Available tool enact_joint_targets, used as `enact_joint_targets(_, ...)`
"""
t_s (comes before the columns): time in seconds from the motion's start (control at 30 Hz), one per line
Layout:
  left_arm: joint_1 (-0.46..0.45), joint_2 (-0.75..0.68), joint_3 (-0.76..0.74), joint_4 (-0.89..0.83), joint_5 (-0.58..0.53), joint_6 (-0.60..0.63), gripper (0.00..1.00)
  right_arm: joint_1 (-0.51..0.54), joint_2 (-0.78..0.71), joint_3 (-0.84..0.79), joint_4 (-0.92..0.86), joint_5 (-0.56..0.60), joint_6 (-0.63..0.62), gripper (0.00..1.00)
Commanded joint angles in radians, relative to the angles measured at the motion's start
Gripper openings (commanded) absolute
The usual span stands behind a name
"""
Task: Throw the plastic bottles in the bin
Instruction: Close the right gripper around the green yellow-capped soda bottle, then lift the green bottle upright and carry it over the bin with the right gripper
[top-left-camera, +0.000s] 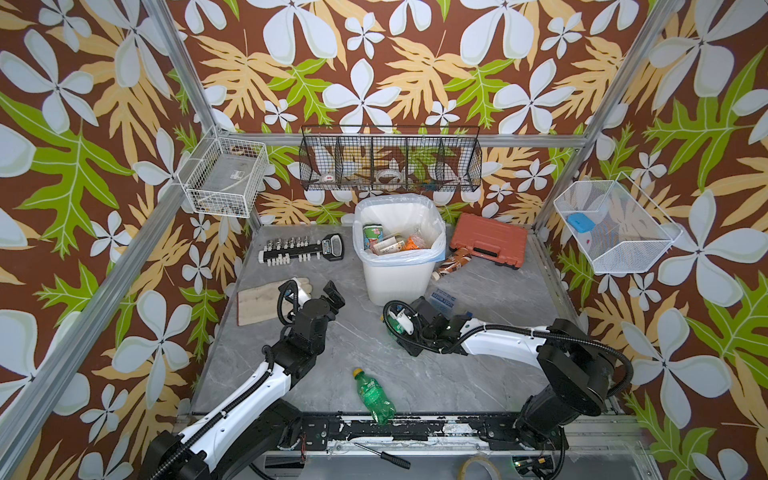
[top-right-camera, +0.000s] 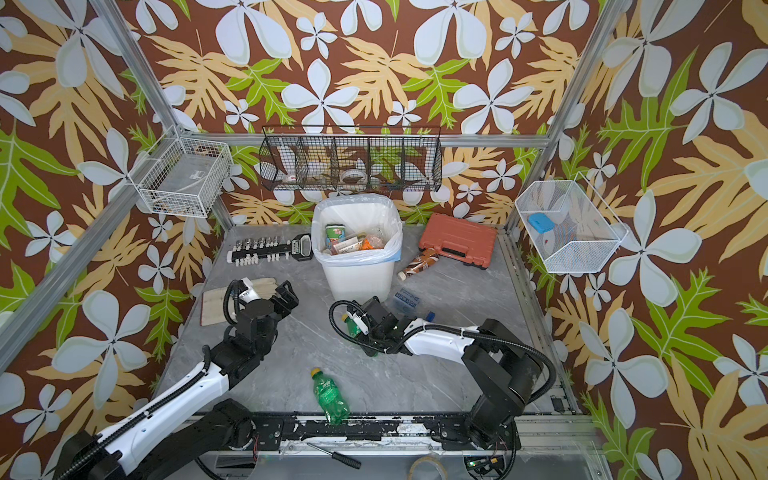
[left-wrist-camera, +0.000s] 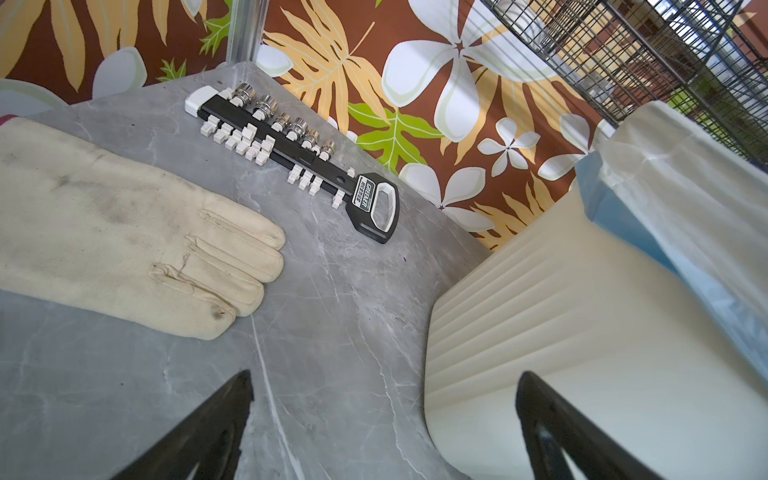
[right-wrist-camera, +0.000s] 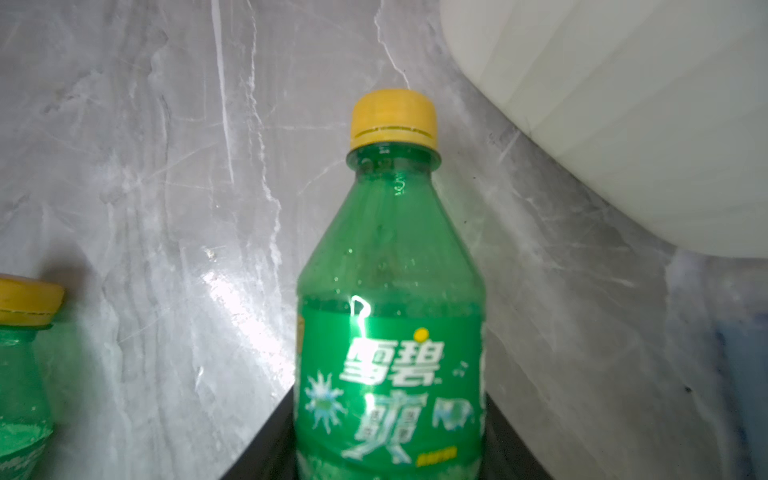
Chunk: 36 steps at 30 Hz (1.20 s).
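— Four bottles outside the bin (top-left-camera: 395, 278), correct?
— Confirmed in both top views. Counting a green bottle (right-wrist-camera: 390, 291) in the right gripper (right-wrist-camera: 388, 415), a second green bottle (top-left-camera: 374, 395) at the near bench (top-left-camera: 436, 374) edge, a brown bottle (top-left-camera: 451, 264) lying between bin and case (top-left-camera: 488, 239), a clear bottle (top-left-camera: 442, 298) with blue label just beside the bin's base.
— Right fingers (right-wrist-camera: 266, 453)?
— Clamped on the green bottle, one black finger against each side of the label. Yellow cap pointing away from the wrist, bin wall close by. Cannot tell whether lifted or lying on the bench.
— Left gripper (left-wrist-camera: 386, 376)?
— Fingers (left-wrist-camera: 199, 436) spread wide, nothing between. Hovering over bare bench between glove (left-wrist-camera: 124, 241) and bin, near the bin wall. Socket rail (left-wrist-camera: 291, 141) further back, left of the bin.
— Bin contents?
— Several binned bottles (top-left-camera: 390, 245) piled inside on the bag (top-left-camera: 432, 249), orange, white and green labels showing. Bin upright at the back middle of the bench.
— Brown bottle against the case?
— Base end right at the case, contact unclear. Cap end toward the front.
— Second green bottle versus right gripper?
— Well apart in the top views. Lying on its side, yellow cap toward the bin, base at the near bench edge. Also showing at the edge of the right wrist view, only cap and shoulder in frame.
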Motion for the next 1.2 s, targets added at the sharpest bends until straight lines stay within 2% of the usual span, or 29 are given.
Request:
enact_joint_targets(0.0, 0.005, 0.005, 0.003, 0.022, 0.009, -0.009, 1.00, -0.001, -0.054, -0.034, 0.021, 0.051, 0.028, 0.51)
enact_joint_targets(0.17, 0.013, 0.025, -0.001, 0.039, 0.020, -0.016, 1.00, -0.015, -0.208, -0.131, 0.032, 0.176, 0.051, 0.50)
enact_joint_targets(0.33, 0.019, 0.048, -0.003, 0.064, 0.040, -0.017, 1.00, -0.128, -0.401, -0.176, 0.015, 0.216, 0.101, 0.49)
enact_joint_targets(0.47, 0.024, 0.055, -0.001, 0.062, 0.055, -0.028, 1.00, -0.200, -0.560, -0.135, 0.009, 0.298, 0.103, 0.50)
enact_joint_targets(0.63, 0.028, 0.055, -0.007, 0.055, 0.059, -0.042, 1.00, -0.229, -0.657, -0.027, 0.047, 0.476, 0.102, 0.50)
enact_joint_targets(0.87, 0.035, 0.038, -0.013, 0.037, 0.063, -0.040, 1.00, -0.230, -0.628, 0.112, 0.133, 0.517, 0.036, 0.51)
enact_joint_targets(1.03, 0.042, 0.027, -0.038, 0.060, 0.058, -0.037, 1.00, -0.229, -0.535, 0.197, 0.199, 0.445, 0.005, 0.51)
enact_joint_targets(1.17, 0.047, 0.034, -0.031, 0.054, 0.085, -0.048, 1.00, -0.230, -0.380, 0.354, 0.205, 0.377, -0.007, 0.51)
